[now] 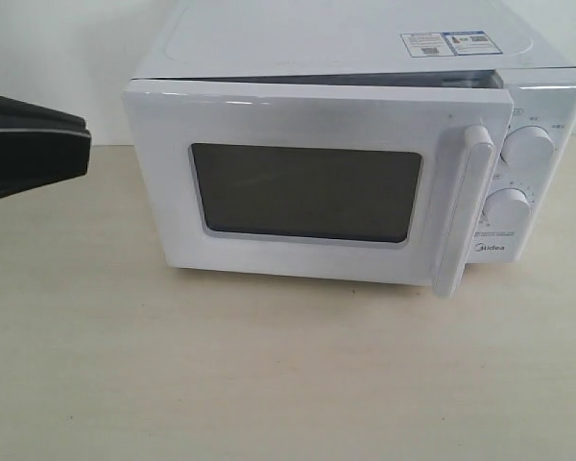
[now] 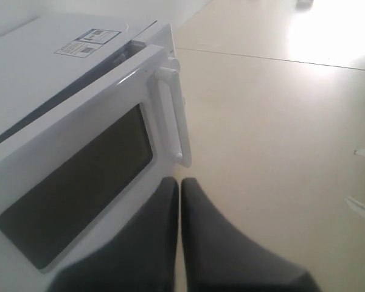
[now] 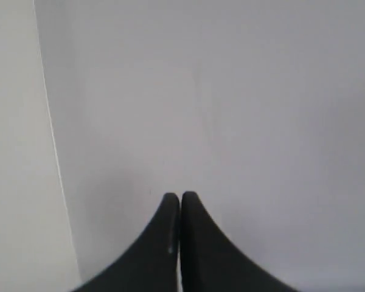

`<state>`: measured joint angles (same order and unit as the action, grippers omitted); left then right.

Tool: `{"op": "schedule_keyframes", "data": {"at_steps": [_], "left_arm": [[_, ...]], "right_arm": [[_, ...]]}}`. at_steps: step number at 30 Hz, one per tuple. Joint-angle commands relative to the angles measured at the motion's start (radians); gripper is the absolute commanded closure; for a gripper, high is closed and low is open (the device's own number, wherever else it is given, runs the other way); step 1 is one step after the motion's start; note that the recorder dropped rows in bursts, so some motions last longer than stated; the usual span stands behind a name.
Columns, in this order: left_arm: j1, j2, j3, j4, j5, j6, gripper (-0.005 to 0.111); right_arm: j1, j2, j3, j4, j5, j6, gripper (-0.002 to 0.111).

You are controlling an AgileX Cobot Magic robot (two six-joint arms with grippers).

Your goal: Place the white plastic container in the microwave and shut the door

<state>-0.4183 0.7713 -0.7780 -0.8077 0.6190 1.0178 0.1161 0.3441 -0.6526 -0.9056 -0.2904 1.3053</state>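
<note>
Your left gripper (image 2: 180,182), jaws pressed together, hangs off the hinge side of the door (image 1: 307,115), which stands a crack ajar on the glossy white microwave (image 1: 346,48). The upright bar handle (image 1: 461,211) lies ahead of those jaws, across the door's smooth face. The right gripper (image 3: 180,196), also closed, faces only a blank white surface, so the left arm looks nearer. The white plastic container shows nowhere. It is perhaps behind the dark window (image 1: 307,192), though you cannot tell.

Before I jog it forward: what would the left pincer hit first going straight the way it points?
Probably the door handle, near its lower end, just ahead of the shut left pincer. Depth is unclear; it might slip past over the table.
</note>
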Motion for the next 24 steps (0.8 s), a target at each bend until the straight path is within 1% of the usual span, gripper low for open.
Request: {"op": "schedule_keyframes", "data": {"at_steps": [1, 2, 4, 6, 7, 9, 11, 12, 13, 16, 20, 24], "left_arm": [[-0.004, -0.006, 0.003, -0.014, -0.013, -0.01, 0.103], [-0.004, -0.006, 0.003, -0.014, -0.013, -0.01, 0.103], [-0.004, -0.006, 0.003, -0.014, -0.008, -0.01, 0.103], [-0.004, -0.006, 0.003, -0.014, 0.007, -0.01, 0.103], [-0.004, -0.006, 0.003, -0.014, 0.009, -0.01, 0.103], [-0.004, -0.006, 0.003, -0.014, 0.009, -0.01, 0.103], [-0.004, -0.006, 0.003, -0.014, 0.009, -0.01, 0.103], [-0.004, -0.006, 0.003, -0.014, 0.009, -0.01, 0.103], [-0.004, -0.006, 0.011, -0.014, 0.008, -0.01, 0.103], [-0.004, -0.006, 0.022, -0.014, 0.002, -0.01, 0.103], [-0.004, -0.006, 0.026, -0.014, -0.035, -0.01, 0.103], [-0.004, -0.006, 0.026, -0.022, -0.042, -0.017, 0.103]], "right_arm": [[-0.006, 0.225, -0.002, -0.558, -0.308, 0.568, 0.108], [-0.006, 0.306, -0.002, -0.582, -0.454, 0.64, 0.108], [-0.006, 0.426, 0.001, -0.588, -0.63, 0.645, 0.108], [-0.006, 0.526, 0.001, -0.618, -0.719, 0.687, 0.108], [-0.006, 0.577, 0.001, -0.651, -0.748, 0.7, 0.108], [-0.006, 0.664, 0.001, -0.662, -0.735, 0.724, 0.108], [-0.006, 0.723, 0.009, -0.648, -0.668, 0.708, 0.108], [-0.004, 0.728, 0.032, -0.602, -0.59, 0.645, 0.108], [0.003, 0.722, 0.078, -0.505, -0.498, 0.573, 0.108], [0.027, 0.699, 0.161, -0.243, -0.376, 0.31, 0.108], [0.1, 0.684, 0.261, 0.157, -0.397, -0.071, 0.108], [0.221, 0.688, 0.319, 0.512, -0.405, -0.486, 0.108]]}}
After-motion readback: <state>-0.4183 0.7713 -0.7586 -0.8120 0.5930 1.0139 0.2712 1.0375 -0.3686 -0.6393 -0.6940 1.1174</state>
